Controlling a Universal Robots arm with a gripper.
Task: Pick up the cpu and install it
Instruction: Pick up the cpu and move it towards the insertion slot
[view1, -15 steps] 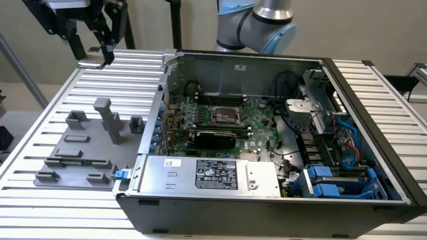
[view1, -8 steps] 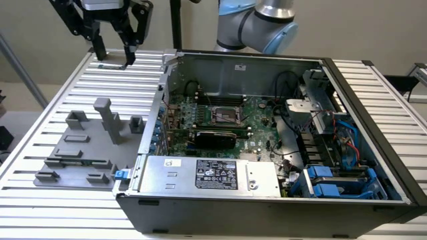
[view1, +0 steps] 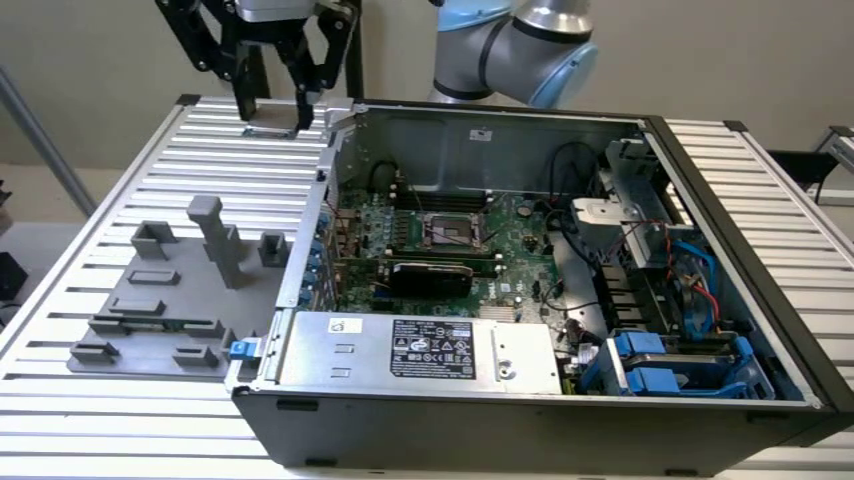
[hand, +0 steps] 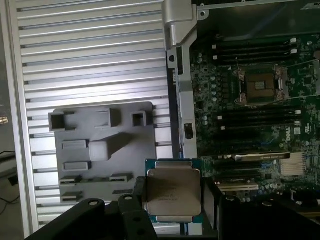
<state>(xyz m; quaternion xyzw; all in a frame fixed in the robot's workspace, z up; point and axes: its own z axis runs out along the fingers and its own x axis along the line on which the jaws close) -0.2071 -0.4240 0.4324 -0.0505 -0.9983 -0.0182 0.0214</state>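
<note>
Hanging in the air just outside the computer case (view1: 534, 430), the cpu (hand: 172, 195) sits flat between the two dark fingers (hand: 139, 192) of the claw (hand: 174, 200), which pinches it by two opposite edges. Its silvery metal top faces the wrist camera, with a dark teal-green rim around it.

In the exterior view the claw (view1: 276, 118) hangs by the case's far corner on the exterior view's left. The cpu (view1: 274, 129) shows there as a small bright piece at the fingertips, well above the slatted metal tabletop (view1: 134, 180) and outside the case wall.

A grey fixture plate (view1: 160, 300) with raised blocks lies on the tabletop beside the same side of the case, nearer the case's front than the claw is. From the wrist camera the plate (hand: 100, 150) appears well below the held chip.

Inside the case lies the green motherboard (view1: 501, 225). Its black-framed socket (view1: 447, 232) sits near the middle of the case floor, well apart from the claw, and its centre (hand: 261, 85) shows a tan square. A silver power supply (view1: 420, 350) fills the case's front edge, with blue drive carriers (view1: 661, 375) in the front corner on the exterior view's right. The robot arm (view1: 534, 50) rises behind the case's far wall.
</note>
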